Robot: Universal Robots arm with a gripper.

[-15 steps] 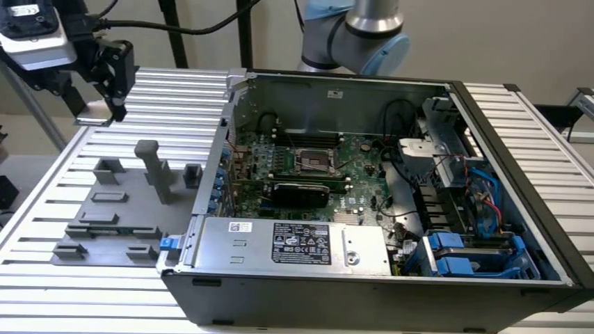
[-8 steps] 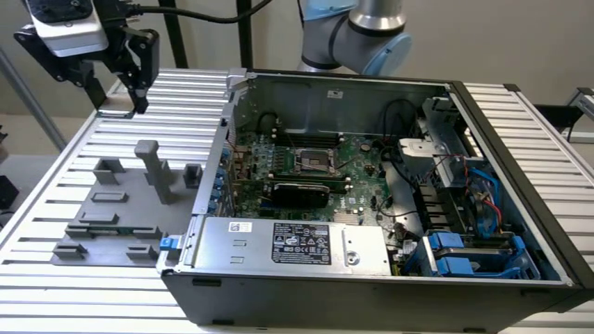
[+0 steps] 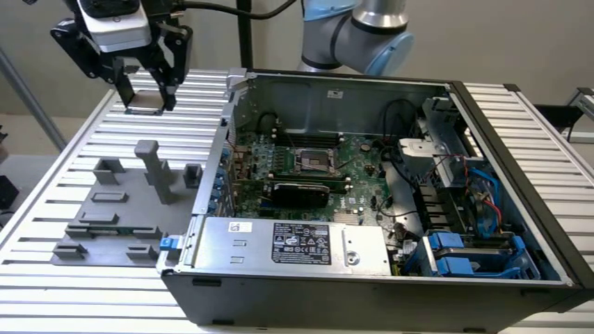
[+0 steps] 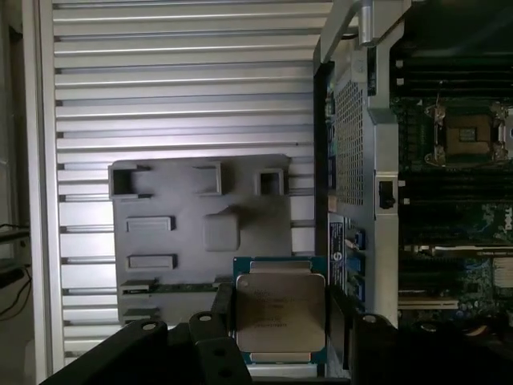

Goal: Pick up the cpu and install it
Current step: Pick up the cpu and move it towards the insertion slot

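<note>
High above the slatted table, beyond the grey tray [image 3: 111, 216] and toward the exterior view's left of the open computer case [image 3: 371, 271], hangs my gripper [image 3: 147, 103]. It is shut on the cpu [image 3: 146, 110], a flat square chip with a silvery metal top. In the wrist view the cpu [image 4: 279, 313] lies flat between the two black fingers [image 4: 220, 325], one on each side, with the tray [image 4: 200, 224] far beneath it. The motherboard's open socket [image 3: 316, 161] sits inside the case, off to the exterior view's right of the gripper, and the wrist view catches the socket [image 4: 471, 135] too.
The case's upright metal side wall [image 3: 227, 111] stands between the gripper and the motherboard [image 3: 307, 174]. A tall grey post rises from the tray. A power supply [image 3: 288, 243], cables and blue drive bays [image 3: 474, 254] fill the case's near side. The robot arm's joint [image 3: 362, 35] is behind the case.
</note>
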